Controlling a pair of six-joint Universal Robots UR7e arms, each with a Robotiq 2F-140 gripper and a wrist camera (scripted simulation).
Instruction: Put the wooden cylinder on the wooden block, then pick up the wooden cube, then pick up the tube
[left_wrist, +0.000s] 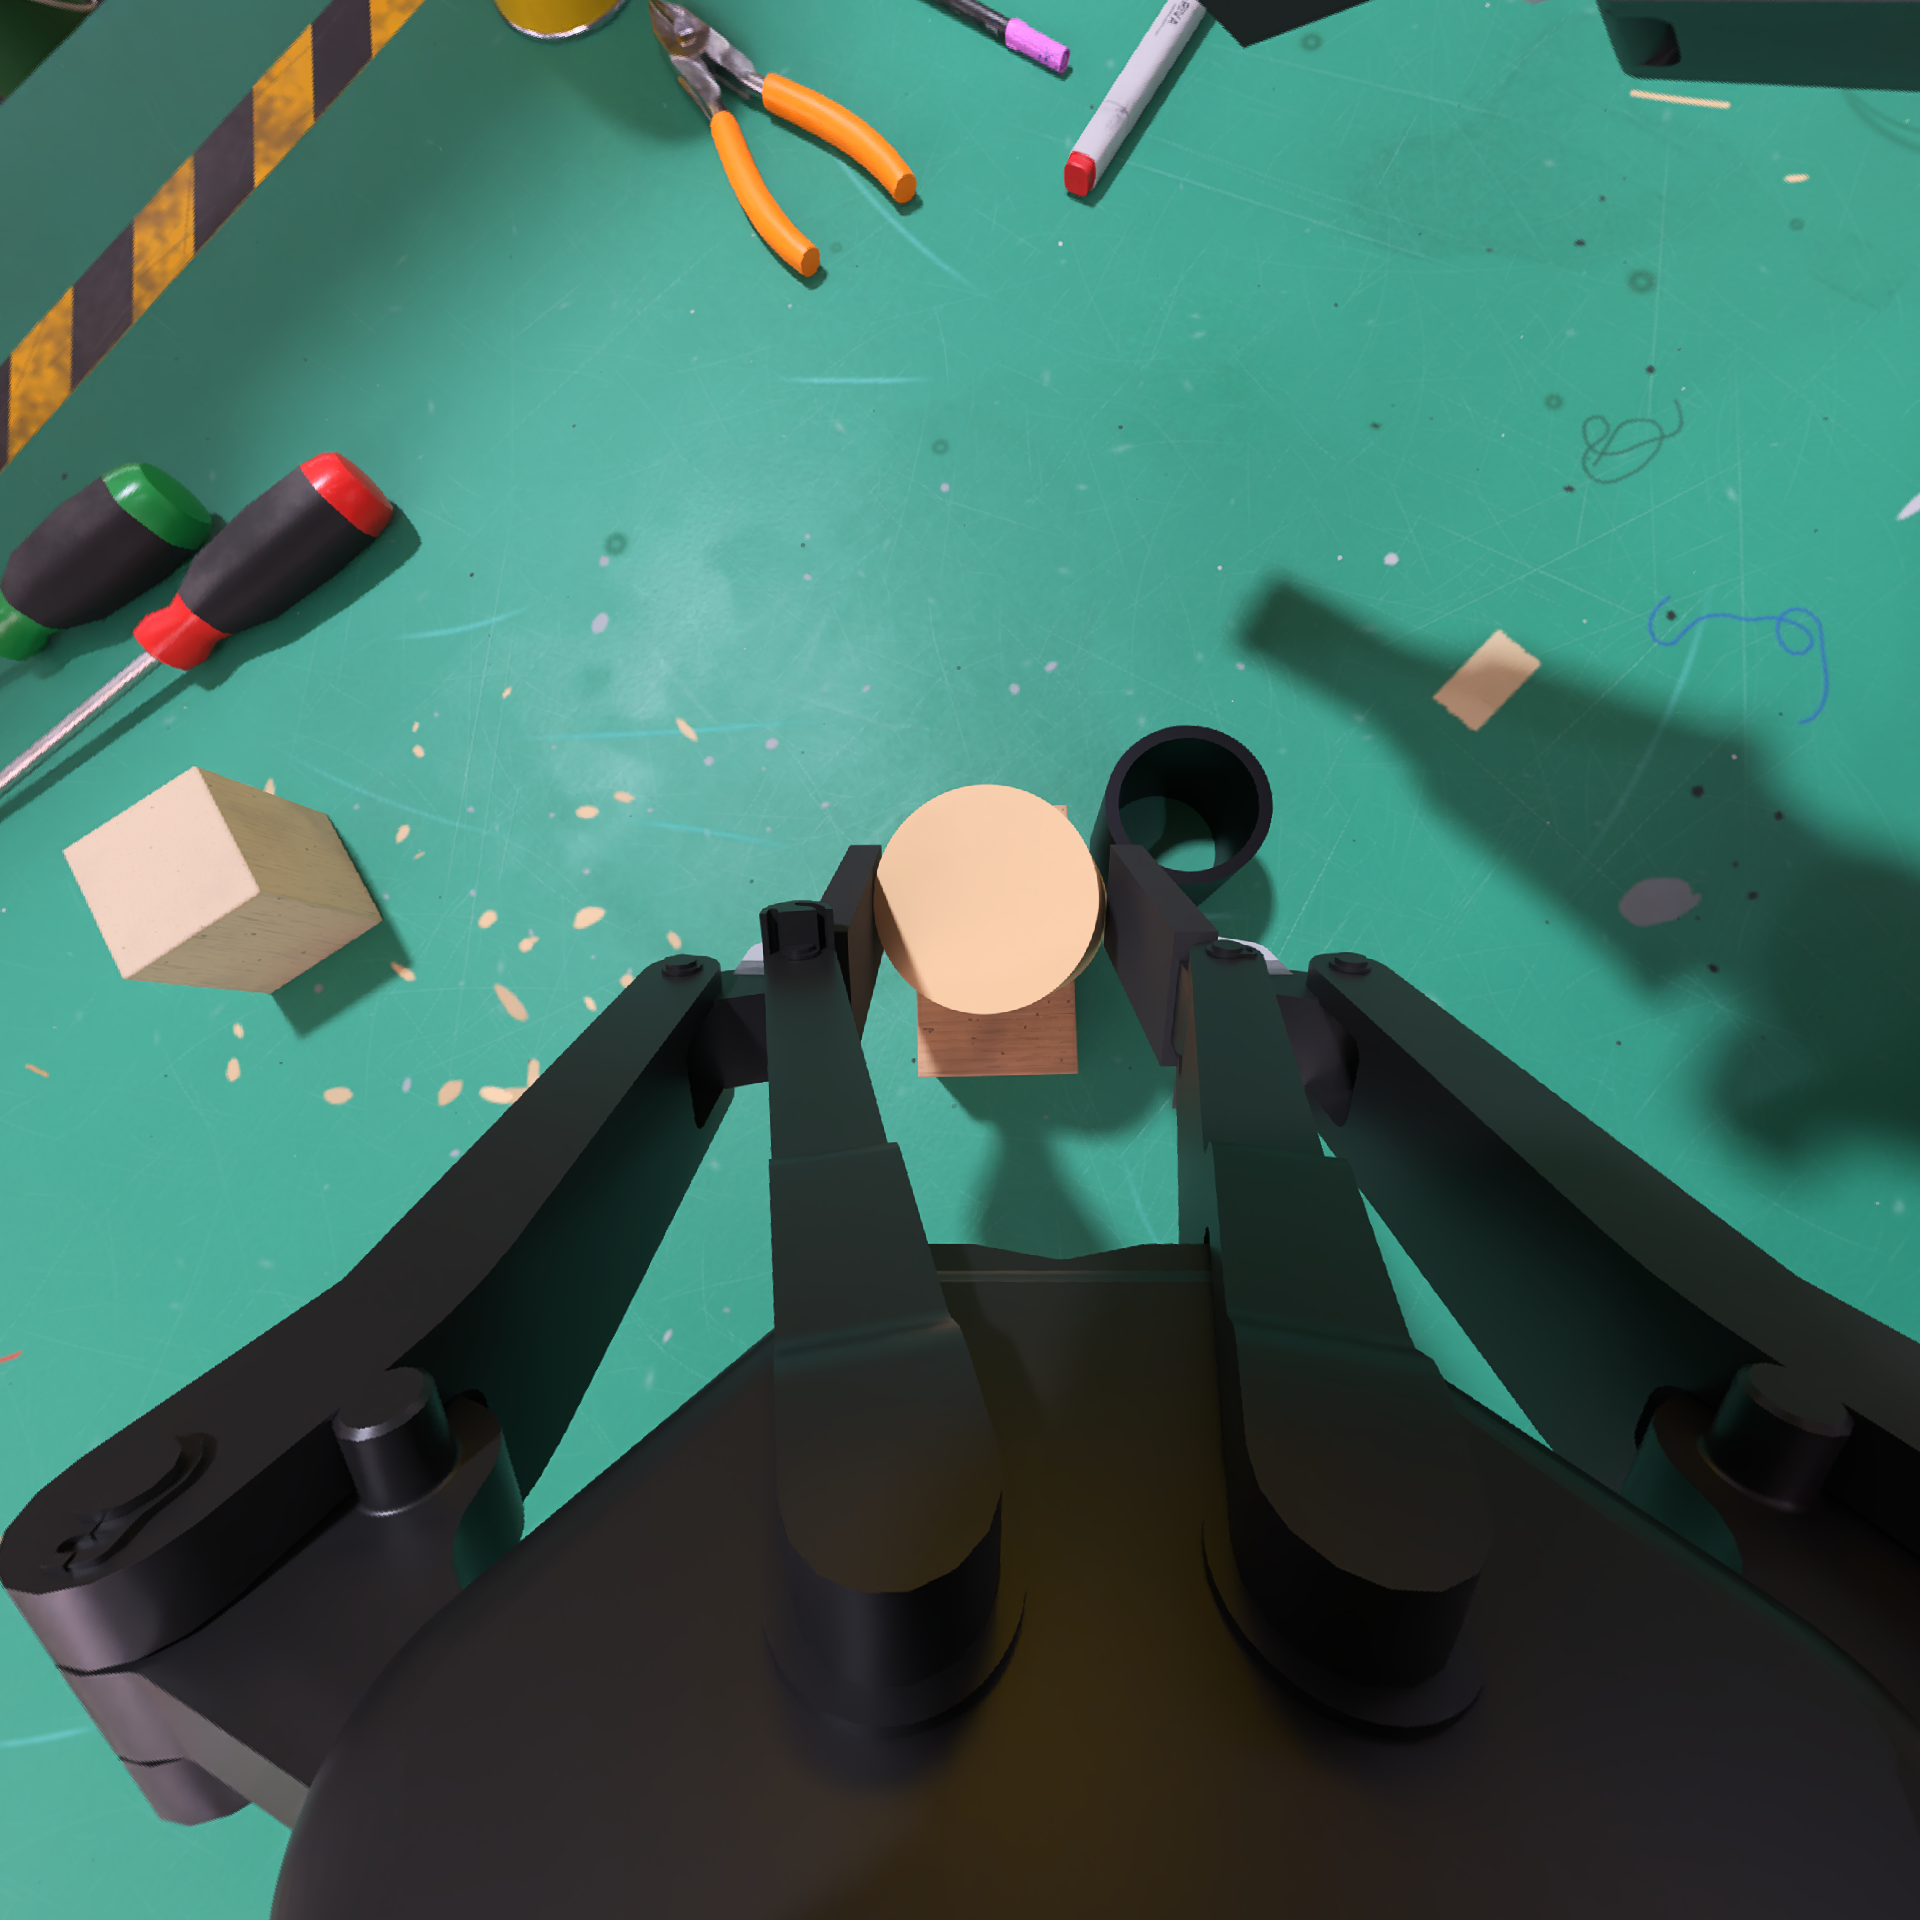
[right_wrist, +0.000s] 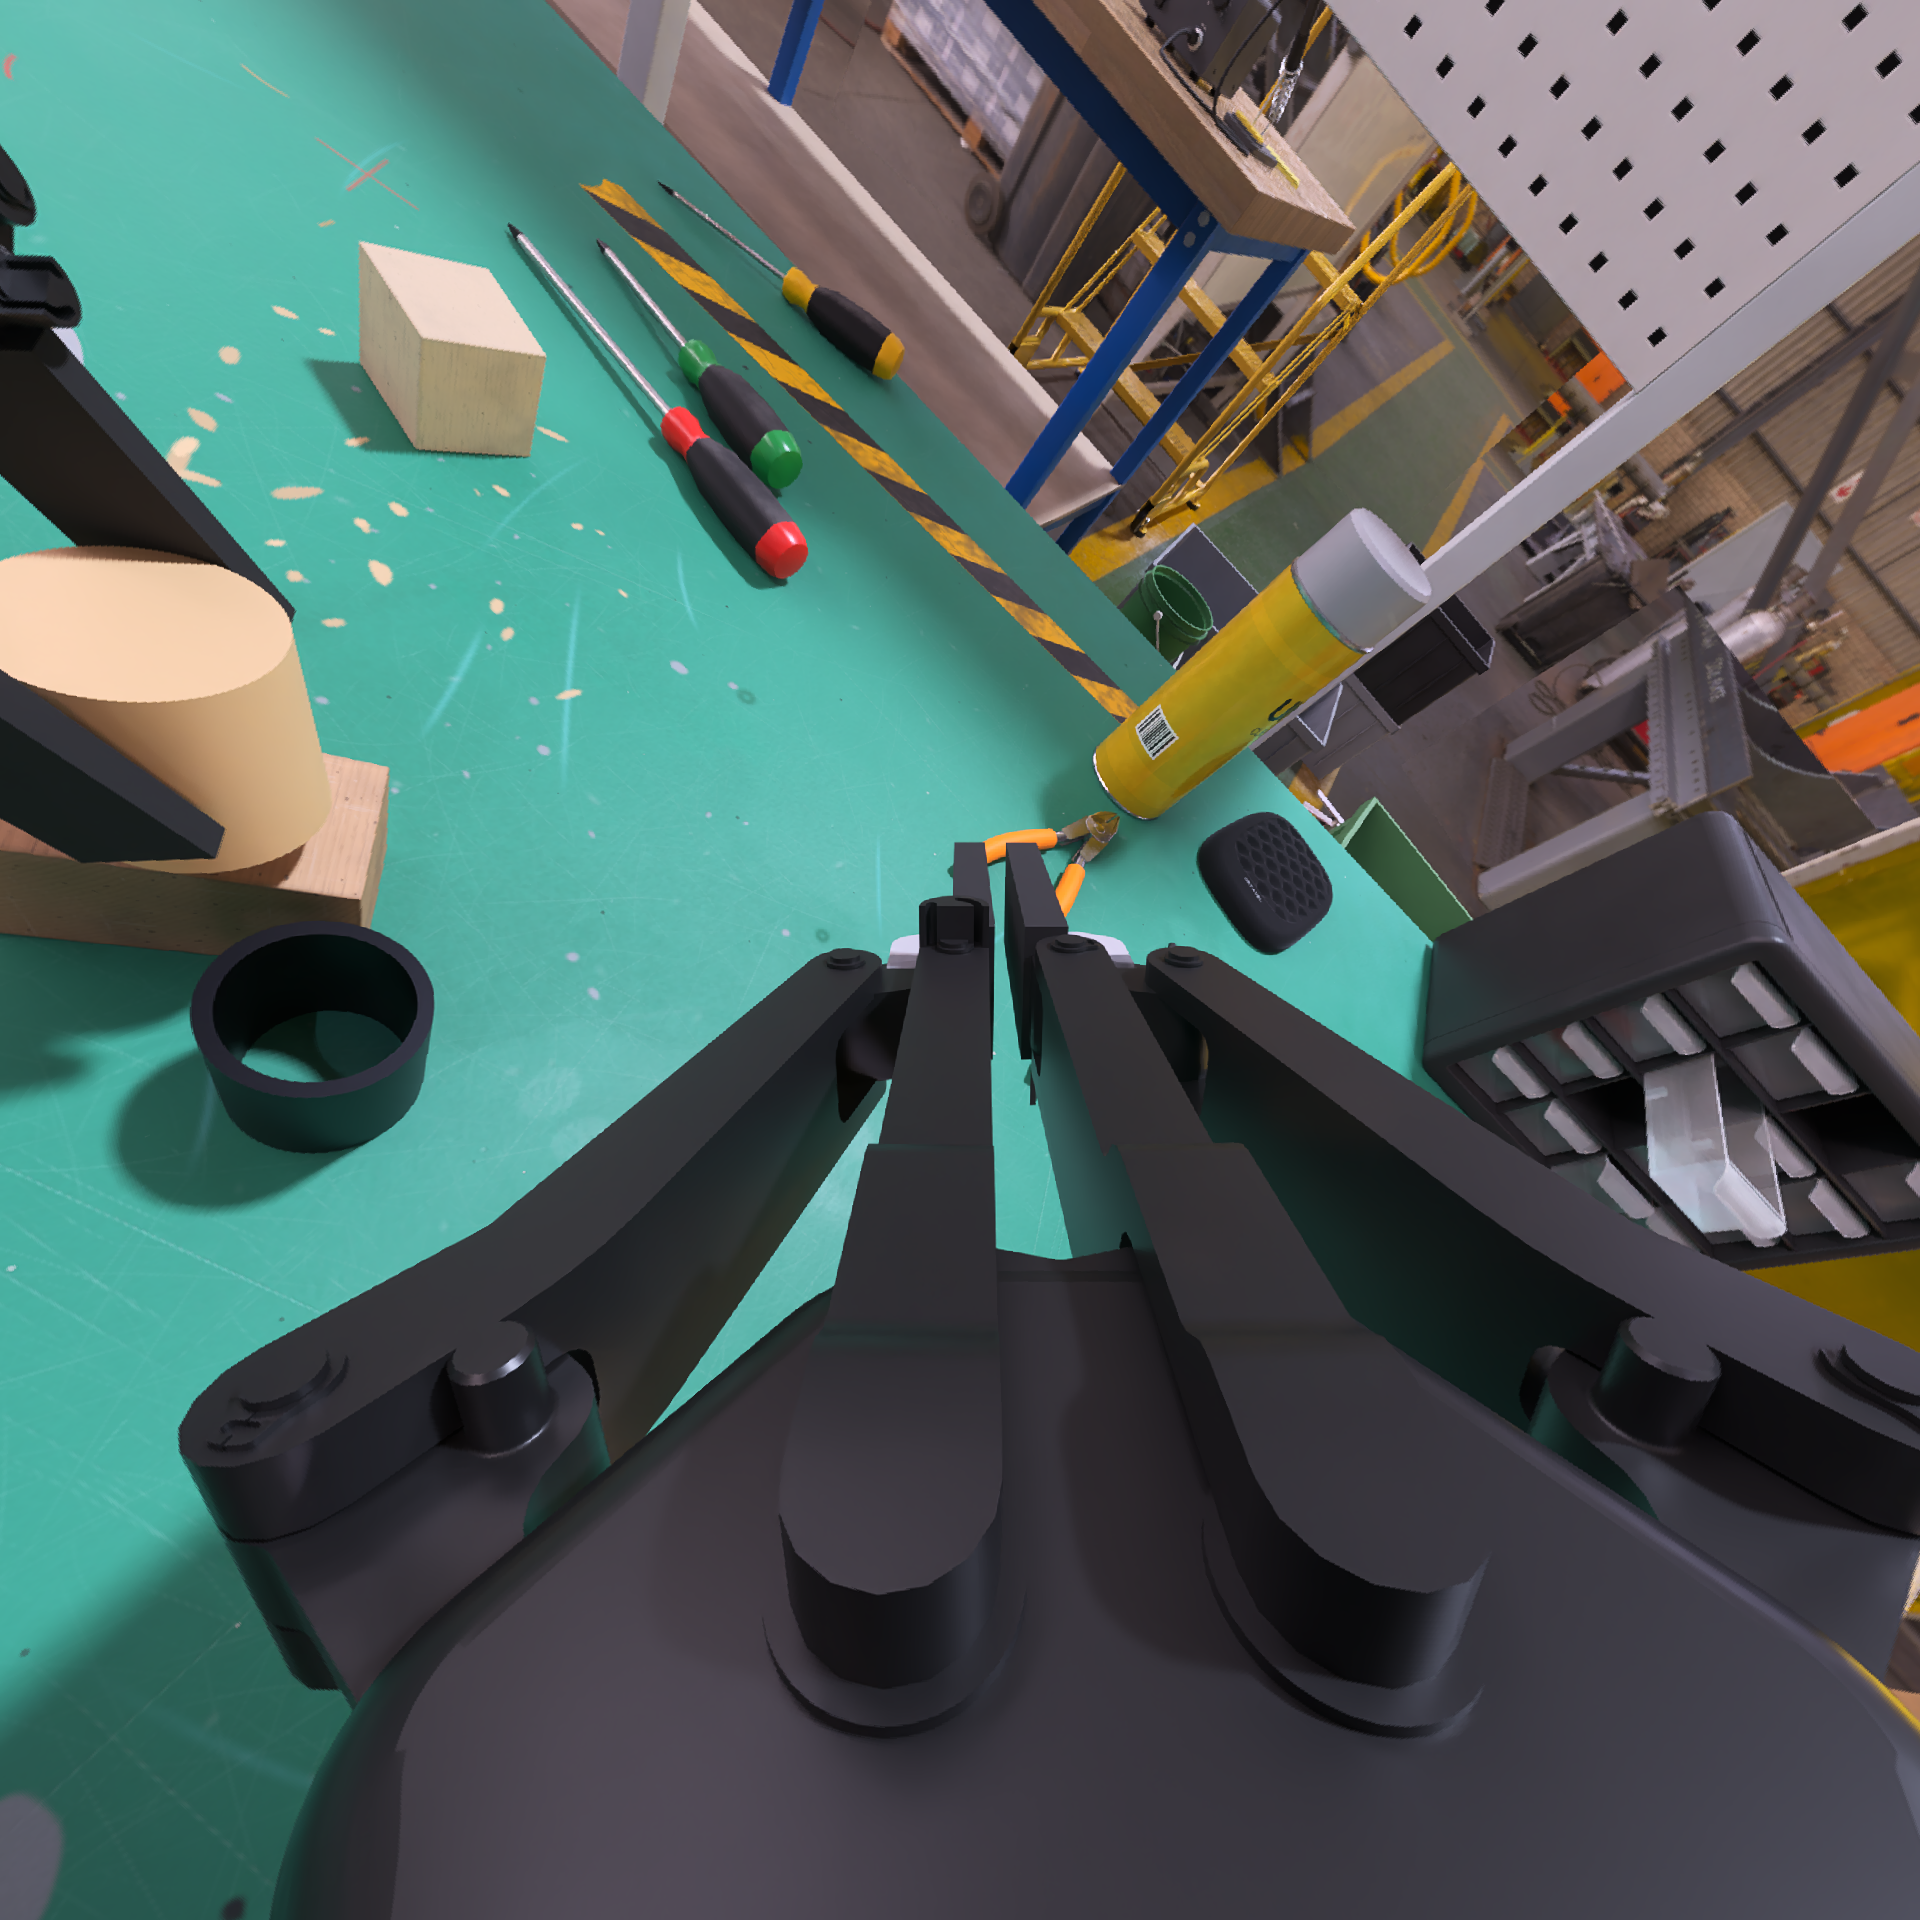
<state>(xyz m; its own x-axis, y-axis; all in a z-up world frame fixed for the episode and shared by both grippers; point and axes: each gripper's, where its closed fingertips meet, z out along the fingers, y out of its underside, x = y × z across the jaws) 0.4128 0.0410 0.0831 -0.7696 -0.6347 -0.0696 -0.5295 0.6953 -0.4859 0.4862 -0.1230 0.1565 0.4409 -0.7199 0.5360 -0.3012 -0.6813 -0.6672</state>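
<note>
The wooden cylinder (left_wrist: 987, 899) is held upright just above the wooden block (left_wrist: 997, 1039), which lies flat on the green mat. My left gripper (left_wrist: 992, 883) is closed around the cylinder, one finger on each side. The right wrist view shows the same cylinder (right_wrist: 177, 686) over the block (right_wrist: 332, 831) between the left fingers (right_wrist: 104, 457). The black tube (left_wrist: 1190, 810) stands just right of the block, also seen in the right wrist view (right_wrist: 312, 1029). The wooden cube (left_wrist: 218, 883) sits to the left (right_wrist: 447, 353). My right gripper (right_wrist: 997, 873) is shut and empty above the mat.
Screwdrivers (left_wrist: 260, 561) lie at the left by the striped table edge (right_wrist: 883, 457). Orange pliers (left_wrist: 810, 145) and a marker (left_wrist: 1127, 99) lie farther ahead. A yellow spray can (right_wrist: 1247, 675), a black speaker (right_wrist: 1262, 883) and a drawer box (right_wrist: 1683, 1039) sit beyond the right gripper.
</note>
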